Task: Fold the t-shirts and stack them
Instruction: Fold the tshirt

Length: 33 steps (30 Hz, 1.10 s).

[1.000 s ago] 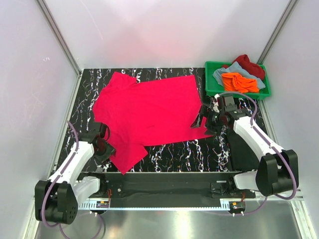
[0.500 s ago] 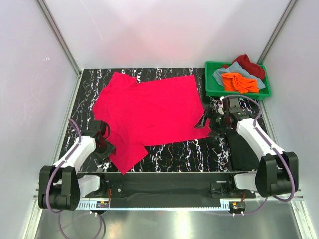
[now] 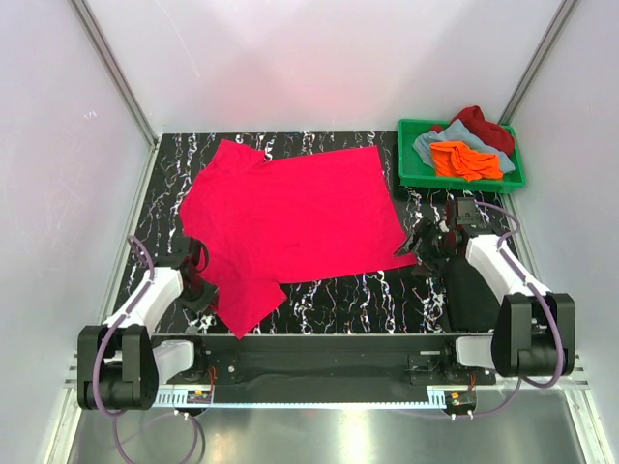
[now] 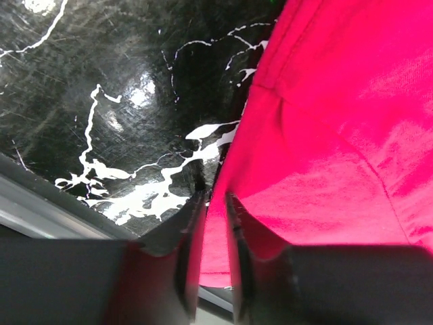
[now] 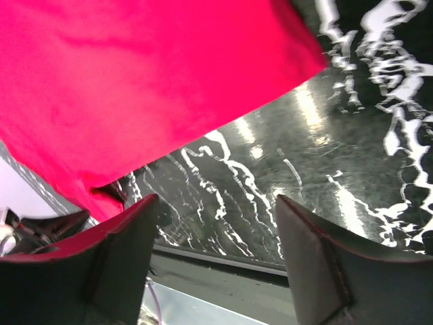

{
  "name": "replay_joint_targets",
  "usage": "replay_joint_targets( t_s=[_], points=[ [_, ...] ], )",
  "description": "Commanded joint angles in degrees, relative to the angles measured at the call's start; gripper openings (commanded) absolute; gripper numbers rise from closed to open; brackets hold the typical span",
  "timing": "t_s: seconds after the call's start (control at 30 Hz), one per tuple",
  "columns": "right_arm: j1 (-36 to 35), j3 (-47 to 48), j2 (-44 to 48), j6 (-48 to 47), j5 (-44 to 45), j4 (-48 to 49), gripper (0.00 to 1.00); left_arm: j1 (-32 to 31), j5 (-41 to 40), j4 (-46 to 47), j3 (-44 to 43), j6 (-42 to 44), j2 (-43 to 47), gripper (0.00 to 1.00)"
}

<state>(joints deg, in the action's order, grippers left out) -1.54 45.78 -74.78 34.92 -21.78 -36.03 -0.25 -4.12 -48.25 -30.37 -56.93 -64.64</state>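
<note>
Grabbing the bright pinkish-red cloth t-shirt (image 3: 290, 217), flat on the black table (image 3: 368, 290), to fold — left gripper (image 4: 215, 200) pinches its near-left edge; right gripper (image 5: 216, 200) (spread wide, empty) must pinch the near-right corner.

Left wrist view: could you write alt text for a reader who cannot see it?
The left hand pinches the edge of a pinkish-red t-shirt between two dark fingers; the shirt lies on a black table with white veins.

We note the left gripper (image 4: 215, 223) has narrowed onto the shirt (image 3: 290, 213) edge; the right gripper (image 5: 215, 206) has lowered rightward toward its corner.
</note>
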Motion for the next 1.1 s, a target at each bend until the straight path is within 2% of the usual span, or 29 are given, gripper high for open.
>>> replay_joint_targets(
  t_s=[0.0,0.07,0.17,0.4,0.47,0.57,1.07],
  points=[
    [1.01,0.36,-2.03,1.3,1.56,0.44,0.74,0.16,0.25,2.37,0.66,1.03,-0.57,0.15],
    [1.19,0.8,-3.35,0.33,1.48,0.61,0.73,0.16,1.48,2.9,0.66,1.81,-0.57,0.06],
    [1.28,1.15,-3.61,-0.64,2.26,0.52,0.72,1.66,2.18,2.98,0.31,2.52,-0.05,0.0],
    [2.95,1.07,-4.32,-1.43,4.11,0.7,0.71,3.15,3.33,1.58,-0.48,2.43,5.13,0.0],
    [3.21,1.15,-5.02,-1.69,4.2,1.31,0.57,3.15,3.68,1.32,-1.09,2.35,5.84,0.0],
    [3.82,1.59,-6.69,-1.87,3.94,2.02,0.49,3.15,5.78,1.23,-1.45,2.17,6.2,0.0],
    [4.0,1.6,-13.11,1.38,4.03,7.9,0.41,3.15,8.78,1.05,-0.3,1.2,8.57,0.0]
  ],
)
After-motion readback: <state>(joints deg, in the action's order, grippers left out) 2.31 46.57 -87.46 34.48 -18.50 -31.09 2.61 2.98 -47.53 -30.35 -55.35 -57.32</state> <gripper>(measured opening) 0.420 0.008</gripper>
